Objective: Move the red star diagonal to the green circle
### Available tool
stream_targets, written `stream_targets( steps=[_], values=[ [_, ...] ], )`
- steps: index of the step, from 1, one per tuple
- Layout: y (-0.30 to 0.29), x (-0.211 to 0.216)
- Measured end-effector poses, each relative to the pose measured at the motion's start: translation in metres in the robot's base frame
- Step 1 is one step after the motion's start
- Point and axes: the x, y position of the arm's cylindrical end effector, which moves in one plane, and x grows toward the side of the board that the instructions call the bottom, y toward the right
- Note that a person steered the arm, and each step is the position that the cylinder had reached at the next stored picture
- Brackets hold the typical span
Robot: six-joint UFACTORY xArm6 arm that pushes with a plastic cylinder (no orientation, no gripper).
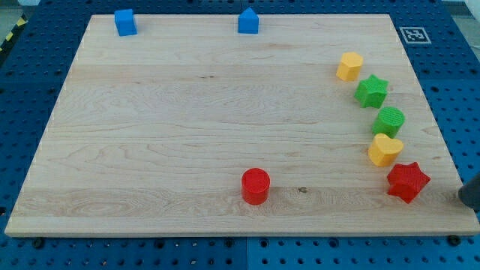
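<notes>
The red star [407, 181] lies near the board's lower right corner. The green circle [389, 121] sits above it on the view's right, with a yellow heart-shaped block [385, 149] between them, touching or nearly touching the star's upper left. My rod enters at the view's right edge as a dark shape; its tip [463, 195] is just right of the red star, a short gap away, at the board's right edge.
A green star [371, 91] and a yellow hexagon [349, 66] continue the line above the green circle. A red cylinder [255, 185] stands at bottom centre. Two blue blocks [125, 22] [248, 21] sit at the top edge of the wooden board [187, 120].
</notes>
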Motion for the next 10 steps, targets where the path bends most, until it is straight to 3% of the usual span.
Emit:
stream_targets(
  steps=[6, 10],
  values=[
    [-0.127, -0.019],
    [-0.212, -0.118]
  ],
)
